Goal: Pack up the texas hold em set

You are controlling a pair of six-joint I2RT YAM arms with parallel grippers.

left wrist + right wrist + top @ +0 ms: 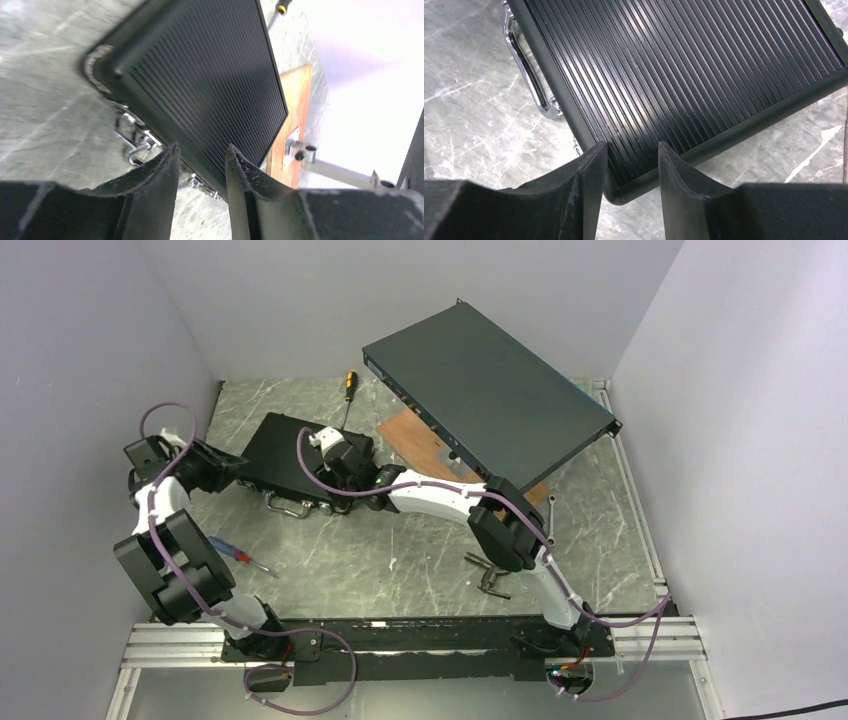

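The texas hold em set (280, 452) is a black ribbed briefcase lying flat and closed at the table's middle left. Its silver handle (290, 505) and latches face the near side. My left gripper (240, 462) is at the case's left end. In the left wrist view it (202, 150) is open, and the case's edge (200, 75) shows beyond the fingertips with nothing between them. My right gripper (338, 472) hovers over the case's right near corner. In the right wrist view it (632, 146) is open above the ribbed lid (684, 65), with the handle (526, 70) to the left.
A large flat dark-grey metal box (490, 390) stands tilted at the back right over a wooden board (420, 440). A yellow-handled screwdriver (349, 385) lies behind the case. A red and blue screwdriver (235, 552) lies near the left arm, and black pliers (490, 575) by the right arm.
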